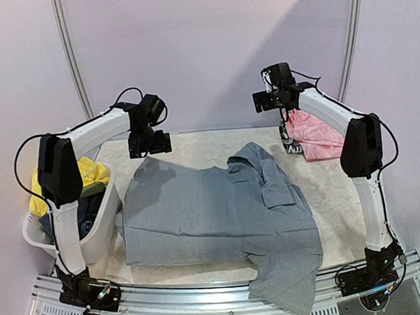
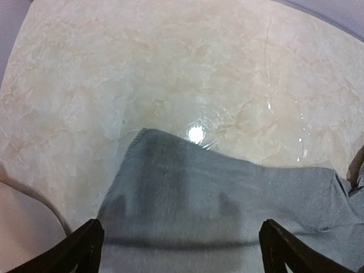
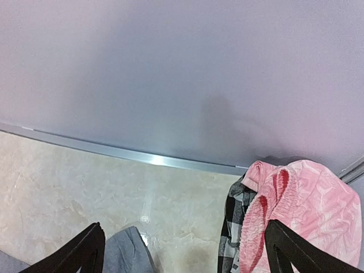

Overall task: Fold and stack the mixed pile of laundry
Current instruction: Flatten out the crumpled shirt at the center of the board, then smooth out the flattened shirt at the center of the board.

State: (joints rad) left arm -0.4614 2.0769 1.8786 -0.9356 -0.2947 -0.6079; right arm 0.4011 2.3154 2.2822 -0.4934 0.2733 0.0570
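**A:** Top external view first: which step are you on?

**B:** Early, I'd judge. The grey shirt (image 1: 213,208) lies spread across the middle of the frame, one end drooping over the near edge at lower right.

**A:** And your grippers?

**B:** Your left gripper (image 2: 181,227) hovers over the shirt's upper-left corner, jaws wide, empty. Your right gripper (image 3: 183,224) is at the upper right, equally wide and empty, beside the pink piece (image 1: 313,137). Next you'd need both to pinch a shirt edge and fold it over.

**A:** The rest?

**B:** Yellow shorts (image 1: 88,172) top the tub (image 1: 103,226) at left.

**A:** Surface, room?

**B:** Glossy pale marbled table (image 1: 195,145), plain lilac wall (image 1: 210,49).
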